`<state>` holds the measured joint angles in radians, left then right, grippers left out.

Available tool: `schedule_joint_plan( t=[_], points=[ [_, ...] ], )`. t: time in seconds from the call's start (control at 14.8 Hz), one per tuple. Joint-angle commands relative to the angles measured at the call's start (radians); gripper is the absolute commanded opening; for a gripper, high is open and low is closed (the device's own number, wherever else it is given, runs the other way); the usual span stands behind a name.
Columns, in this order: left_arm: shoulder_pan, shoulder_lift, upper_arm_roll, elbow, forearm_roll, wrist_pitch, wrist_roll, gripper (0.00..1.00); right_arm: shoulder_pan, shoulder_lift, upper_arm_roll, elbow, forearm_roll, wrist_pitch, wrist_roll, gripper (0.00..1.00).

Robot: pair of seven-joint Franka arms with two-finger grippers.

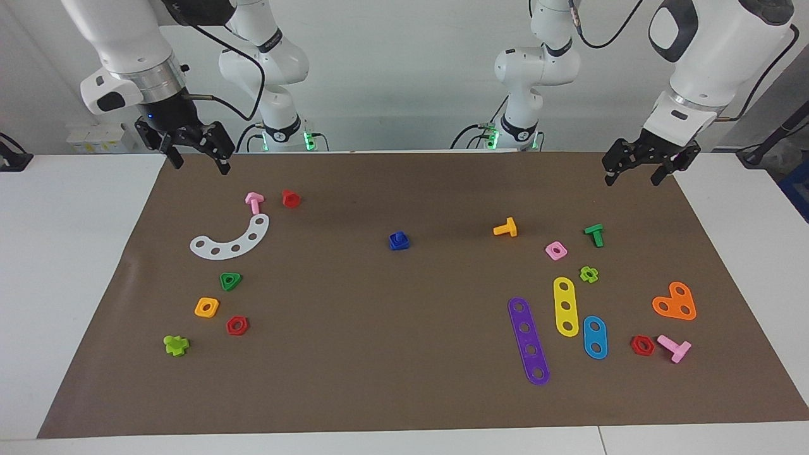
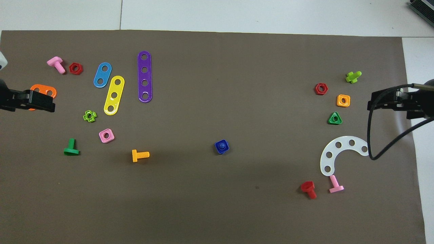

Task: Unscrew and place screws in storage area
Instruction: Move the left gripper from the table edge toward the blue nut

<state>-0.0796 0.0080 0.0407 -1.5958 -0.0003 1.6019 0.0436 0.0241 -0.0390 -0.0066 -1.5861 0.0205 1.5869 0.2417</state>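
The blue screw [image 1: 399,241] sits alone in the middle of the brown mat [image 1: 404,392], seated in a blue square nut so the two read as one small block with a stub showing on top. It is not yet unscrewed, and nothing touches it. Standing apart from every other part, it can probably be reached by either arm without knocking anything.

The storage area [image 1: 218,278] is the bare stretch of mat toward the right arm's end of the table. There lie a white curved strip [image 1: 231,239], a green triangle nut [image 1: 231,281], an orange square nut [image 1: 206,308] and a red hex nut [image 1: 237,325], with a pink screw [image 1: 254,202] and a red screw [image 1: 291,198] nearer to the robots and a lime piece [image 1: 176,345] farther out. Room remains between these for one more part.

Toward the left arm's end are the purple strip [image 1: 529,341], yellow strip [image 1: 565,306] and blue strip [image 1: 595,337], an orange heart plate [image 1: 675,303], and an orange screw [image 1: 505,228] closest to the middle.

The right gripper [image 1: 194,158] hangs over the mat's edge close to the storage area, jaws apart and holding nothing. The left gripper [image 1: 650,169] hangs over the mat's edge at its own end, jaws also apart and empty. Both wait well apart from the blue screw, so the job looks unstarted; one arm would likely steady the nut while the other turns the screw.
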Motion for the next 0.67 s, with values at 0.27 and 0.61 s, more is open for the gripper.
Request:
schedule_joint_plan(
  t=[0.27, 0.61],
  points=[
    [-0.041, -0.057, -0.018, -0.088, 0.02, -0.01, 0.004, 1.0, 0.004, -0.019, -0.009, -0.017, 0.018, -0.012, -0.029, 1.0],
    [-0.221, -0.019, -0.018, -0.09, -0.053, 0.001, -0.258, 0.99, 0.004, -0.019, -0.009, -0.017, 0.018, -0.012, -0.029, 1.0]
  ],
)
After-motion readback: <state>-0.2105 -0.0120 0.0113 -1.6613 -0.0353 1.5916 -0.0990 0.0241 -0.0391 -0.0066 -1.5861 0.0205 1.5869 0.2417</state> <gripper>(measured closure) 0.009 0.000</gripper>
